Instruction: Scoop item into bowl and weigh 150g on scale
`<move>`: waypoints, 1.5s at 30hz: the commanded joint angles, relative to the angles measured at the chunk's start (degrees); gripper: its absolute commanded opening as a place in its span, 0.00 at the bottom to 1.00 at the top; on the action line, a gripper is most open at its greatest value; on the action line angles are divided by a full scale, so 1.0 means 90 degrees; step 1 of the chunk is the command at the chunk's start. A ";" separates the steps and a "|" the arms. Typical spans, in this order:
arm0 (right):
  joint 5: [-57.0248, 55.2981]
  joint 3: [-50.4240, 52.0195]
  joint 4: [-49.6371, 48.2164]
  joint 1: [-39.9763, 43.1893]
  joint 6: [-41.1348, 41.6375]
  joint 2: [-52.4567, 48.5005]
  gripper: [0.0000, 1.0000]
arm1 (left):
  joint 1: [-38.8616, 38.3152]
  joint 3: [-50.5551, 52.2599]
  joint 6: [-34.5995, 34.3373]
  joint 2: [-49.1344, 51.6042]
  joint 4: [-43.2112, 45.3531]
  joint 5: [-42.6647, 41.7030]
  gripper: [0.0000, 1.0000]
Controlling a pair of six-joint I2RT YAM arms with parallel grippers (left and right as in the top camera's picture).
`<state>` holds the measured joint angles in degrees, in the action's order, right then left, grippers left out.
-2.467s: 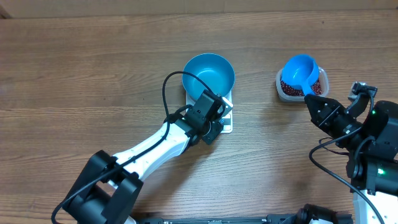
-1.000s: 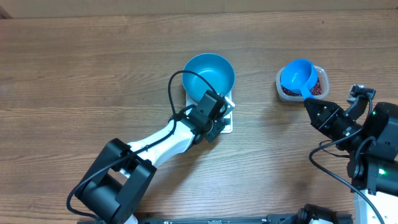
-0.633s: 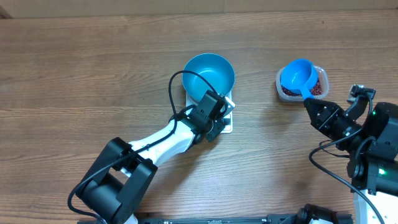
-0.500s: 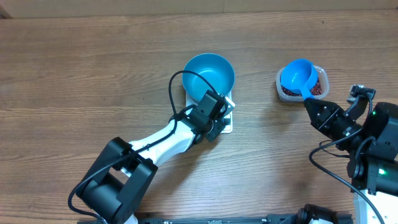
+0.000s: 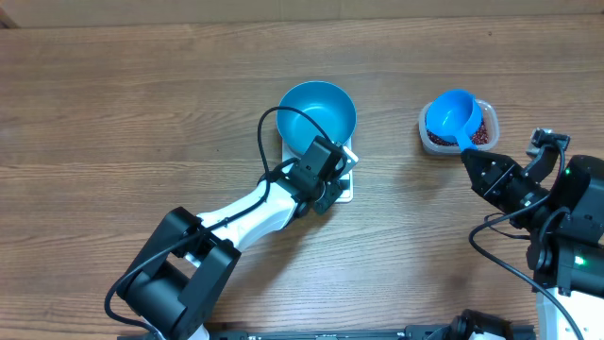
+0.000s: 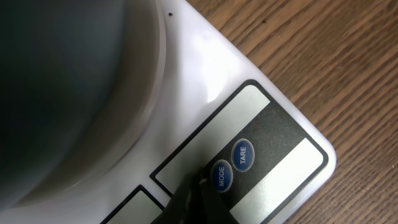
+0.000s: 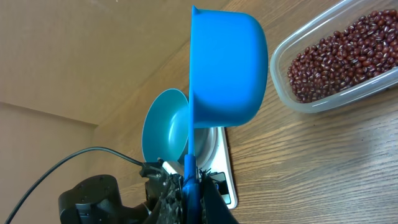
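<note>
Over the tub point(image 5: 422, 124) of beans point(image 5: 483, 135) at far right, gripping the scoop point(image 5: 451, 111) in the clenched right pincer point(image 5: 469, 153), handle running near to far. Next, probably: dip, then carry left to the bowl point(image 5: 316, 109) on the scale point(image 6: 199, 62). Nearer that bowl, clenched on nothing: left pincer point(image 6: 198, 186), tip at the MODE button point(image 6: 221, 176).

**Left arm** point(image 5: 247, 212) is reaching diagonally forward and to the right from its base at the near left, with the white forearm link stretched out and the wrist pitching down. **Left gripper** point(image 6: 198, 191) is pointing downward with its jaws pressed together, and the dark tips are touching the scale point(image 6: 205, 68) at its button strip. **Right arm** point(image 5: 557, 212) is folding up at the near right, with its wrist angling inward. **Right gripper** point(image 5: 470, 157) is clamping the handle of the scoop point(image 5: 451, 113) and holding it out ahead of the wrist.
</note>
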<state>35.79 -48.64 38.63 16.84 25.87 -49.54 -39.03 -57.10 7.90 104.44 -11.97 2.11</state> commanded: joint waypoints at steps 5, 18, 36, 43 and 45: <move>0.0041 -0.0236 -0.0017 0.0024 -0.0073 0.0075 0.04 | -0.0007 -0.0367 -0.0316 -0.1035 -0.0673 -0.0005 0.04; 0.0041 -0.0236 0.0032 0.0024 -0.0073 0.0075 0.04 | 0.0005 -0.0452 -0.1600 -0.3140 -0.3521 0.0471 0.04; 0.0041 -0.0236 0.0153 0.0024 -0.0073 0.0075 0.04 | 0.0095 -0.0799 -0.2975 -0.3793 -0.4716 0.0430 0.04; 0.0041 -0.0236 0.0155 0.0024 -0.0073 0.0075 0.04 | 0.0095 -0.0901 -0.2975 -0.3793 -0.4524 0.0503 0.11; 0.0041 -0.0236 0.0158 0.0024 -0.0073 0.0075 0.04 | 0.0095 -0.1025 -0.2973 -0.3791 -0.4512 0.0556 0.11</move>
<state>35.77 -48.64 40.12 16.84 25.67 -49.54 -38.48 -63.31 -17.98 71.13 -53.08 5.85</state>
